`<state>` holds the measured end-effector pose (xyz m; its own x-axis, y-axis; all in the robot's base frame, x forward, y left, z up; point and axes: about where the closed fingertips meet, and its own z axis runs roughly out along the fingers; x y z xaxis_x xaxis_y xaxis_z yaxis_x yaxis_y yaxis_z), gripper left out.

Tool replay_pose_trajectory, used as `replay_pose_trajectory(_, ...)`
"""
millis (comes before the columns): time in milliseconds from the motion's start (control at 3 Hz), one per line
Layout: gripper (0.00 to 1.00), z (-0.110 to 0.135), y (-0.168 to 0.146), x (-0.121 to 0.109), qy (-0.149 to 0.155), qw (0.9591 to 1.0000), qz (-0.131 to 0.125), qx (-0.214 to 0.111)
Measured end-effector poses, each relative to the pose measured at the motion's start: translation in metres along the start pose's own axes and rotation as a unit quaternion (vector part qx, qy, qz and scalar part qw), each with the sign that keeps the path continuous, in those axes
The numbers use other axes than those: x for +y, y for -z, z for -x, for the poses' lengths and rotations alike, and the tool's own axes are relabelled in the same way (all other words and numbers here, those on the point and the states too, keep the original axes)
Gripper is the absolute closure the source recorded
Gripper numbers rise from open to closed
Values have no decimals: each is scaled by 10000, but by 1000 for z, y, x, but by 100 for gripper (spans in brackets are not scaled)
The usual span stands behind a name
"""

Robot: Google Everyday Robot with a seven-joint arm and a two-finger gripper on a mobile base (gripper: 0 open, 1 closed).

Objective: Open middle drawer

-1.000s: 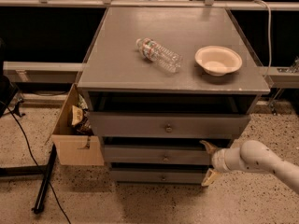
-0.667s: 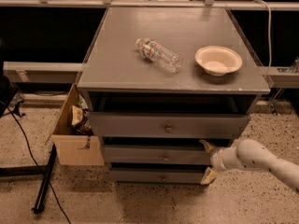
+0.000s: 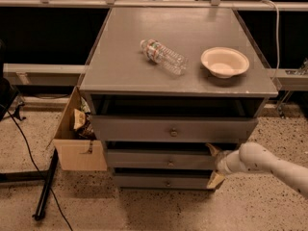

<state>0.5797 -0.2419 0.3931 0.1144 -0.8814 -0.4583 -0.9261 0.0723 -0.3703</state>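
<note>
The middle drawer [image 3: 159, 160] is the second of three stacked grey fronts, with a small round knob [image 3: 170, 163] at its centre. It looks pulled out slightly, as does the top drawer [image 3: 144, 128]. My gripper [image 3: 214, 164] is at the right end of the middle drawer's front, on a white arm [image 3: 269, 163] coming in from the right. Its two tan fingertips are spread apart, one [image 3: 211, 149] above the drawer front's level and one [image 3: 215, 179] below. It holds nothing and is well to the right of the knob.
A plastic water bottle [image 3: 162, 57] lies on the cabinet top [image 3: 115, 66] beside a white bowl [image 3: 224, 61]. The bottom drawer [image 3: 154, 181] sits below. An open cardboard box [image 3: 77, 138] stands against the cabinet's left side. A black stand leg [image 3: 44, 186] and cable lie on the floor at left.
The arm has edged a little to the left toward the drawer fronts. The drawers have not moved.
</note>
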Motion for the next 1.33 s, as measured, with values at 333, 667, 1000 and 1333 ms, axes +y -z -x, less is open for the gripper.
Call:
replay_pose_trajectory(333, 0, -3, -8, 0, -163, 9993, 279, 207)
replay_pose_trajectory(667, 0, -3, -11, 3, -359, 9973, 540, 339)
replay_pose_trajectory(1000, 0, -3, -8, 8, -619, 9941, 780, 438)
replay_pose_trajectory(1333, 0, -2, -2, 14, -938, 9890, 1009, 537)
